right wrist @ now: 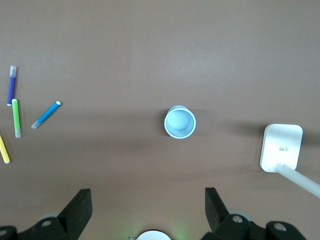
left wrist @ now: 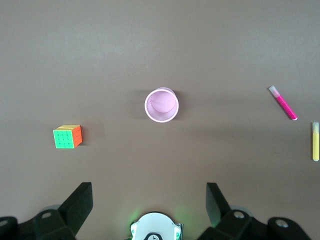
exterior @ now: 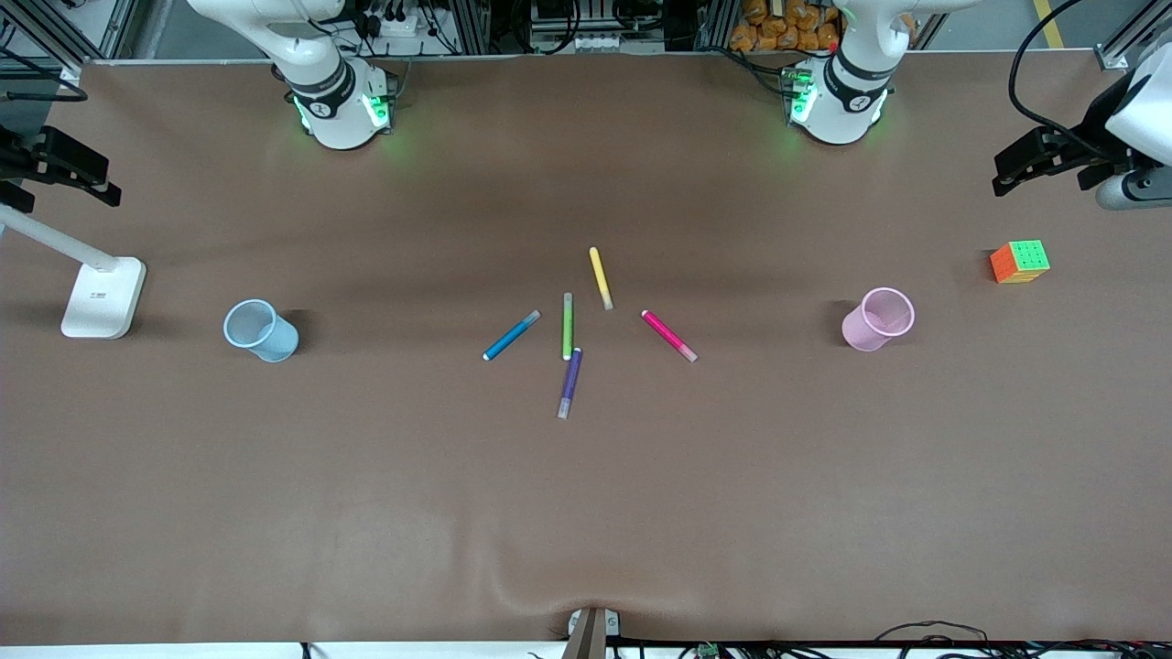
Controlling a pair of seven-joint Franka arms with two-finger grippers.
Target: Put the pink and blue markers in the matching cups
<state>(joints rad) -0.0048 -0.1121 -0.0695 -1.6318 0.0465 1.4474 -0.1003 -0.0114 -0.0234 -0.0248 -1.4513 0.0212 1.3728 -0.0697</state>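
The pink marker [exterior: 669,336] and the blue marker [exterior: 511,335] lie flat in the middle of the table, apart from each other. The pale pink cup [exterior: 879,318] stands upright toward the left arm's end, and the pale blue cup [exterior: 261,330] stands toward the right arm's end. Both cups look empty in the wrist views: pink cup [left wrist: 161,105], blue cup [right wrist: 180,122]. My left gripper [left wrist: 149,200] is open and empty, high above the table near the pink cup. My right gripper [right wrist: 147,202] is open and empty, high above the table near the blue cup.
A green pen [exterior: 568,326], a yellow pen [exterior: 601,277] and a purple pen [exterior: 570,382] lie between the two markers. A coloured puzzle cube [exterior: 1019,262] sits near the pink cup. A white lamp base [exterior: 103,297] stands near the blue cup.
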